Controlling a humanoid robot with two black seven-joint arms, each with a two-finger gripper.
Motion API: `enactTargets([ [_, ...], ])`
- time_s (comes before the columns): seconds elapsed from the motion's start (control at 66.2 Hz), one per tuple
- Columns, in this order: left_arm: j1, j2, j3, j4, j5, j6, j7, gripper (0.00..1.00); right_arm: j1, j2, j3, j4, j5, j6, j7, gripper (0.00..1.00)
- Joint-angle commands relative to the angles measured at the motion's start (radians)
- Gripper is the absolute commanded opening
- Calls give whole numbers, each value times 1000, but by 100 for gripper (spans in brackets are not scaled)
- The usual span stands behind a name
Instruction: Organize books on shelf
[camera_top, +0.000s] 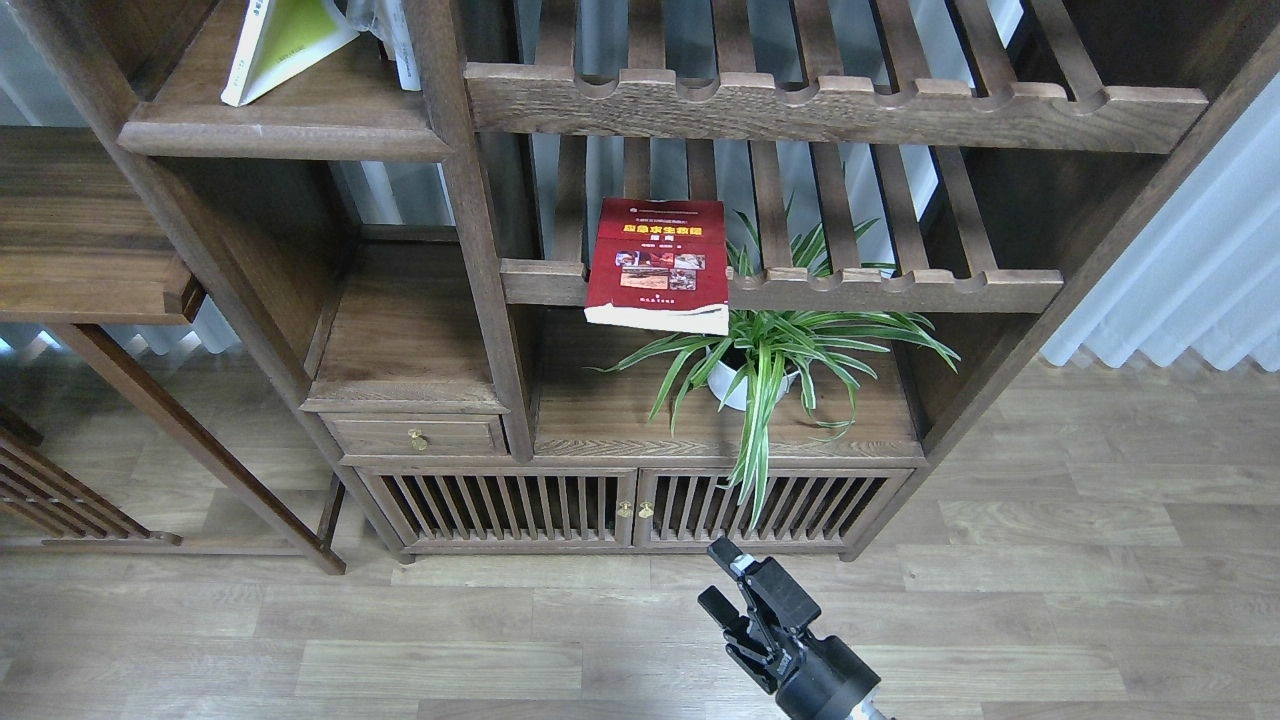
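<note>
Books are what we are sorting, and two show. Starting at the left, the lime-yellow book (283, 45) leans tilted on the solid plank shelf (300, 125) at the top of the bookcase (480, 300), its lower corner resting on the wood and its top cut off by the edge of the view; just beside it, against the post, stand some white items (400, 45) that we cannot identify. Our left gripper is out of sight, so we cannot tell what its fingers are doing. Moving toward the middle, the dark red book (657, 262) lies flat on the slatted rack (780, 290), its near end jutting past the scalloped front rail and hanging over the spider plant (770, 360) in its white pot on the lower board. Further right and low, our right gripper (735, 590) hovers over the floor, well apart from everything, its two fingers spread and holding nothing. We cannot tell which book is the next one to be placed. The risks come from that overhang: a clumsy nudge from below or the front could tip the book off the rail onto the plant, and a reach from underneath could snag leaves. On the plank shelf, a careless push might topple the leaning lime-yellow book.
</note>
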Motion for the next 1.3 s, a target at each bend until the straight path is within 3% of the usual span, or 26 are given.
enactTargets([
  [0.0,-1,-48,-24,40,75,0,-28,2,0,2,7,1,0,0,0,100],
  [0.347,-47,-146,-12,54,121,0,-197,3,0,5,10,14,0,0,0,100],
  [0.619,-70,-208,-5,102,243,0,-272,4,0,9,13,20,0,0,0,100],
  [0.634,-70,-209,-5,115,297,0,-300,4,-1,9,21,20,2,0,0,100],
  [1.057,-13,-125,-5,120,372,0,-303,4,-1,11,36,37,2,0,0,100],
  [1.163,-12,-142,2,140,420,0,-334,4,-1,15,36,38,2,0,0,100],
  [1.283,-12,-203,2,206,461,0,-427,4,-1,21,36,41,2,0,0,100],
])
